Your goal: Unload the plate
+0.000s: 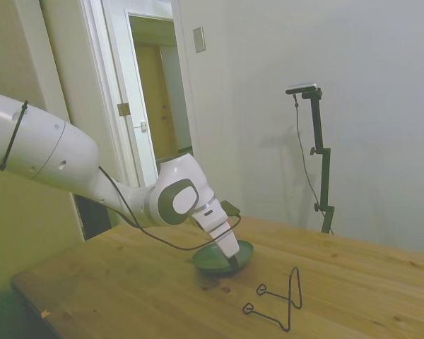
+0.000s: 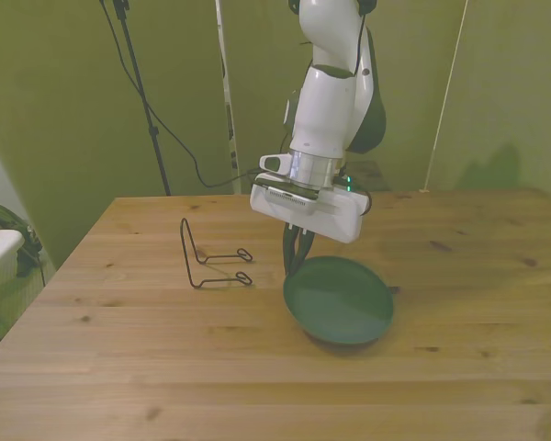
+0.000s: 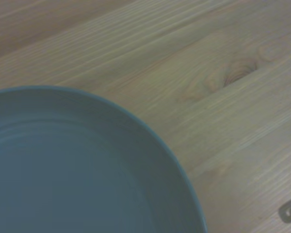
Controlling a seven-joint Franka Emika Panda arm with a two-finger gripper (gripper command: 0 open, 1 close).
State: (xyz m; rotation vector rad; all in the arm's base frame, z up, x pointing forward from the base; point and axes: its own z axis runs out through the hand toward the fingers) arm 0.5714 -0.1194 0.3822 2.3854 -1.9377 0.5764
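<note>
The plate [image 2: 340, 299] sits tilted on the wooden table [image 2: 459, 276], its far edge raised at the gripper [image 2: 296, 259] and its near edge resting on or close to the wood. The empty wire stand [image 2: 207, 257] stands apart from it, toward the front view's left, so the plate is already off the stand.

Risk: the hold is on the rim only. If the fingers part while the far edge is up, the plate would likely drop flat with a knock and could slide on the smooth wood. A sideways pull before release could drag it. The stand looks far enough off to be out of danger.

Tool: the dark fingers [image 1: 232, 262] are drawn close together on the plate's rim; they appear to pinch it. Nothing else is touched
</note>
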